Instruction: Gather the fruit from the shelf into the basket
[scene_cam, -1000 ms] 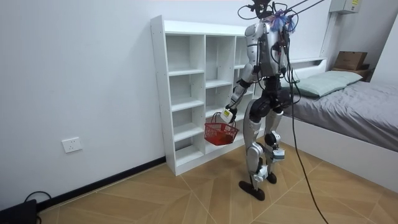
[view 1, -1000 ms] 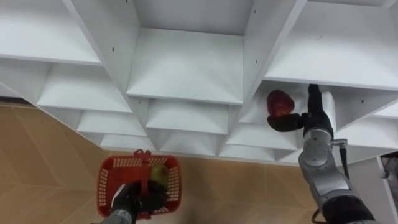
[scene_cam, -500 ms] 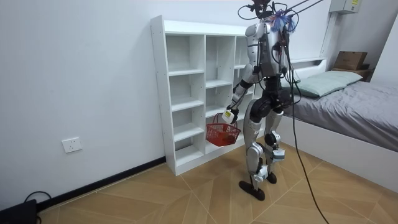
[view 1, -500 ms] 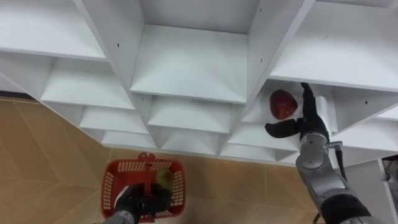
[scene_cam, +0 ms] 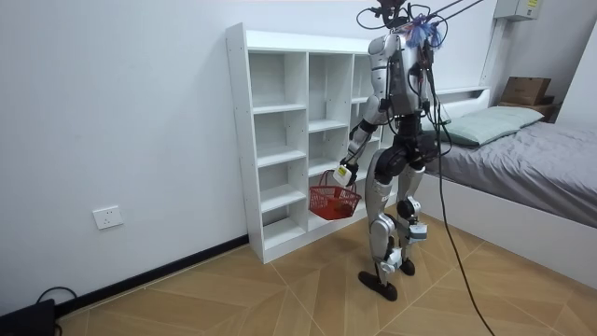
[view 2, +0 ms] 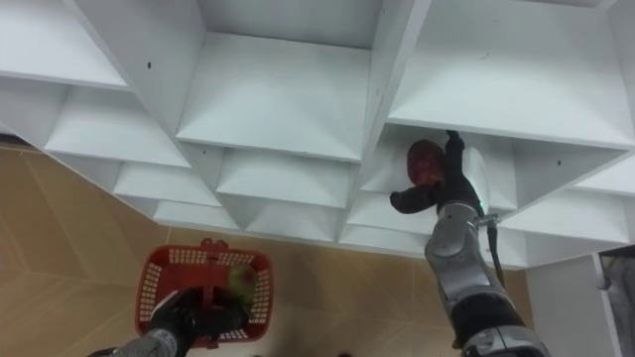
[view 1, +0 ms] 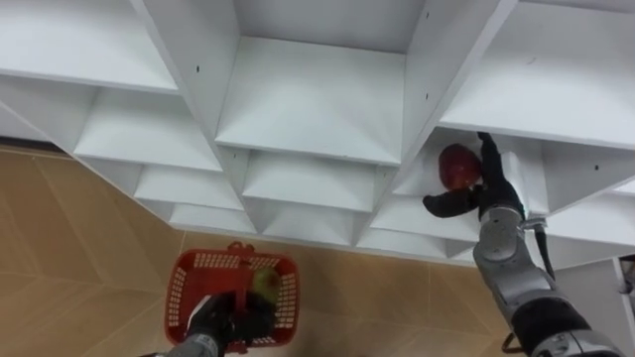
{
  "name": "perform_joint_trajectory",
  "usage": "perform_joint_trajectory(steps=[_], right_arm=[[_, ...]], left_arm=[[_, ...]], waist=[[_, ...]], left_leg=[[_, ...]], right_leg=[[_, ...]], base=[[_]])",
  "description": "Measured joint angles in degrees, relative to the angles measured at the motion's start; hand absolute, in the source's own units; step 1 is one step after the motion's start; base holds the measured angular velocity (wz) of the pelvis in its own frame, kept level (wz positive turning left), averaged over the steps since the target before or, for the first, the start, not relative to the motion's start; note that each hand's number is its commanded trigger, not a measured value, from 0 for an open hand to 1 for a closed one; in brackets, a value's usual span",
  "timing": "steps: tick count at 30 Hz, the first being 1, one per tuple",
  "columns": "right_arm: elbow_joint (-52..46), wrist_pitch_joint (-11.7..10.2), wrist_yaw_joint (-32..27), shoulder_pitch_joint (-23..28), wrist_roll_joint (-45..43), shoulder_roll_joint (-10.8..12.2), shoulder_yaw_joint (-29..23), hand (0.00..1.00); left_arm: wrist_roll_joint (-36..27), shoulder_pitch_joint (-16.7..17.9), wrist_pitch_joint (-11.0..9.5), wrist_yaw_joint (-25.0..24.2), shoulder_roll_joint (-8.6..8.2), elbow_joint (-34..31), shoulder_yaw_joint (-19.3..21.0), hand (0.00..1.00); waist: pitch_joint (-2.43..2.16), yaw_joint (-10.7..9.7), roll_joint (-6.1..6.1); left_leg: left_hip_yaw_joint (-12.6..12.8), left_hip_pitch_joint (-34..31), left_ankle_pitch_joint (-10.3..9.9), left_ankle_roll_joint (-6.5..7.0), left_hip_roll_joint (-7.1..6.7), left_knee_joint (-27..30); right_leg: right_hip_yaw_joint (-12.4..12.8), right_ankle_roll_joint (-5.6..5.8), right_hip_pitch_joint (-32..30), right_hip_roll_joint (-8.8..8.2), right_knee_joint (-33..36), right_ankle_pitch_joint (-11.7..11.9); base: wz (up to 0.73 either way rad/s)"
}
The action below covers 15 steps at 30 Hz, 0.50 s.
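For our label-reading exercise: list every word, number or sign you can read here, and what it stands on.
No text can be read.
Yellow label on the pale wall box: too small to read.
Brown cardboard box by the bed: no legible print.
White wooden shelf unit, red plastic basket, round red fruit: no writing shows.

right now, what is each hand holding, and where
Left hand grips the red basket by its handle; right hand cups the red fruit, fingers straight, not gripping.
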Motion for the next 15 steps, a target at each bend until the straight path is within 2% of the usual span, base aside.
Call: perform_joint_trajectory(steps=[15], right_arm=[[2.78,-0.1,1.05,-2.58,0.15,-0.97,0.09,0.0]], left_arm=[[-2.75,-0.4,0.01,-0.19,0.03,0.81,-1.78,1.0]], waist=[[0.05,-0.04,0.08]], left_leg=[[-0.28,-0.82,0.0,0.0,0.0,0.43]], right_leg=[[-0.89,0.0,-0.33,-0.13,-0.01,0.0]], base=[[0.02]])
